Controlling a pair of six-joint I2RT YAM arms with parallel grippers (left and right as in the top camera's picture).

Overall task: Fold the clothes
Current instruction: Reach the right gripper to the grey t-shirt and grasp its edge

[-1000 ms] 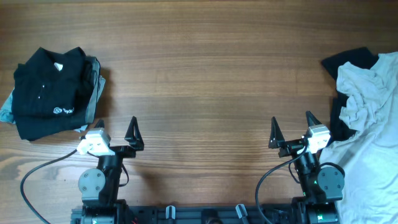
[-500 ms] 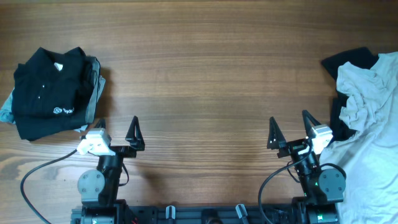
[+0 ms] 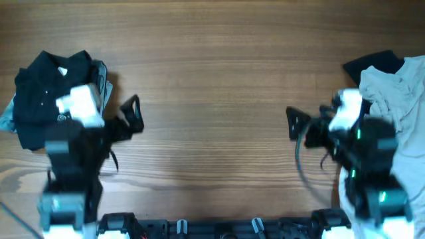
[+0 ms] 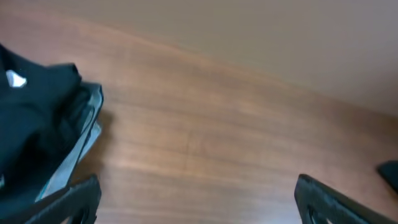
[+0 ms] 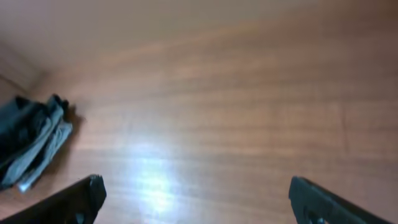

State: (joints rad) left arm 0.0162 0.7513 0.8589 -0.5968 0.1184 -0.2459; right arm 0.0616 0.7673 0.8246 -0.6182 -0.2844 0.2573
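- My left gripper [image 4: 198, 200] stands wide open with nothing between its black fingers [image 4: 68, 202]. My right gripper [image 5: 196, 198] is spread just as wide and is empty (both wrist views show only bare wood between the tips).
- The crumpled off-white thin-fabric T-shirt [image 3: 397, 89] lies in a heap at the right edge of the brown wooden table [image 3: 212, 60] and runs out of view. It is just beside my right arm, and a rumpled black cloth garment [image 3: 372, 64] pokes out from under its far side.
- At the left edge, a folded black cloth garment [image 3: 36, 93] sits on top of a grey cloth layer [image 3: 101, 74], close to my left arm. That stack looks done, so I judge the off-white shirt to be the piece to work on.
- As I judge it, the shirt is light, limp and wrinkly, with no stiffness to keep a shape. It will drape and drag, and a pinch could catch several layers or the black garment beneath.
- I would pinch a single layer at an edge, such as a shoulder, a sleeve hem or the bottom hem, rather than the bunched middle. I cannot tell from the heap where the collar or hems lie, so the ruffled edge nearest my right gripper looks like the likeliest place to start.
- Holding it at two well-separated points, one per gripper, should let me lift it and spread it flat on the wood in the middle before any fold.
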